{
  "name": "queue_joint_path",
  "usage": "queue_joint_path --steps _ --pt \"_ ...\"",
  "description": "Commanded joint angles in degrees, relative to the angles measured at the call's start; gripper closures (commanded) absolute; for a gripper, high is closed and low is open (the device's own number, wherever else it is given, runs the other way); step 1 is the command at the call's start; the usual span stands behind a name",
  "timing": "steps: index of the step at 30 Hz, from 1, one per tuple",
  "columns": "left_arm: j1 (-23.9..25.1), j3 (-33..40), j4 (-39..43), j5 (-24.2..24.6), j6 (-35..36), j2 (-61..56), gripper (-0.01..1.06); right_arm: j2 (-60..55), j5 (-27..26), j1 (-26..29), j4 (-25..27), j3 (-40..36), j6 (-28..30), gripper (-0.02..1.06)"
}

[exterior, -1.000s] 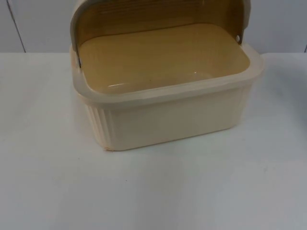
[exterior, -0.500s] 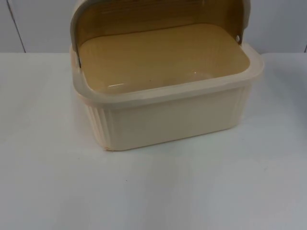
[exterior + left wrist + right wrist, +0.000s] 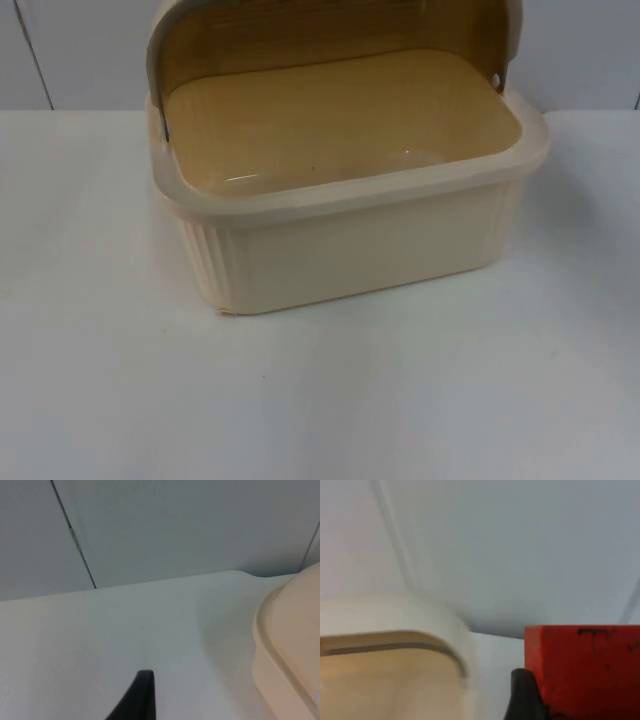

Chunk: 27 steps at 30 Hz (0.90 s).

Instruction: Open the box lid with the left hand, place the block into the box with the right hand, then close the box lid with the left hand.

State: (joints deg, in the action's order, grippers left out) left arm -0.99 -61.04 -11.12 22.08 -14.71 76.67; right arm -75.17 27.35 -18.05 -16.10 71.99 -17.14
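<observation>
Top view, near to far: bare white surface [image 3: 320,400], then the cream box [image 3: 350,250], its lid [image 3: 330,30] already swung up behind the empty tan interior. Opening looks done; placing and closing remain. Beside the box, the left hand [image 3: 137,695] waits high over the surface, empty; I cannot tell whether it is open or closed. The right hand [image 3: 525,695] grips the red block [image 3: 585,670] just beside the box, not yet above the opening.
</observation>
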Motion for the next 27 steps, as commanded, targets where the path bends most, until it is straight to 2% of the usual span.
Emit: queue_joint_path --steps 1,2,3,8,9,13,18,23,27 --pt "-0.3 -0.3 -0.6 0.1 0.2 -0.1 0.0 2.7 -6.3 -1.6 -0.2 -3.4 -1.7 1.04" --pt "-0.3 -0.3 -0.8 0.1 0.2 -0.1 0.0 3.8 -10.0 -2.6 -0.2 -6.2 -2.1 1.04" --pt "-0.3 -0.3 -0.8 0.1 0.2 -0.1 0.0 3.8 -10.0 -2.6 -0.2 -6.2 -2.1 1.04" --pt "-0.3 -0.3 -0.9 -0.4 0.2 -0.1 0.0 4.8 -26.3 -9.0 -0.2 -15.7 -1.8 1.04" --pt "-0.3 -0.3 -0.9 -0.4 0.2 -0.1 0.0 4.8 -26.3 -9.0 -0.2 -15.7 -1.8 1.04" --pt "-0.3 -0.3 -1.5 -0.6 0.2 -0.1 0.0 -0.2 -31.9 -12.7 -0.2 -16.7 -1.2 1.04" --pt "-0.3 -0.3 -1.5 -0.6 0.2 -0.1 0.0 -8.0 -33.5 -13.1 -0.2 -14.7 -0.9 1.04" --pt "-0.3 -0.3 -1.5 -0.6 0.2 -0.1 0.0 -15.8 -28.9 -13.1 -0.2 -10.5 3.4 1.04" --pt "-0.3 -0.3 -1.5 -0.6 0.2 -0.1 0.0 -19.9 -28.7 -13.1 -0.2 -8.8 3.4 1.04"
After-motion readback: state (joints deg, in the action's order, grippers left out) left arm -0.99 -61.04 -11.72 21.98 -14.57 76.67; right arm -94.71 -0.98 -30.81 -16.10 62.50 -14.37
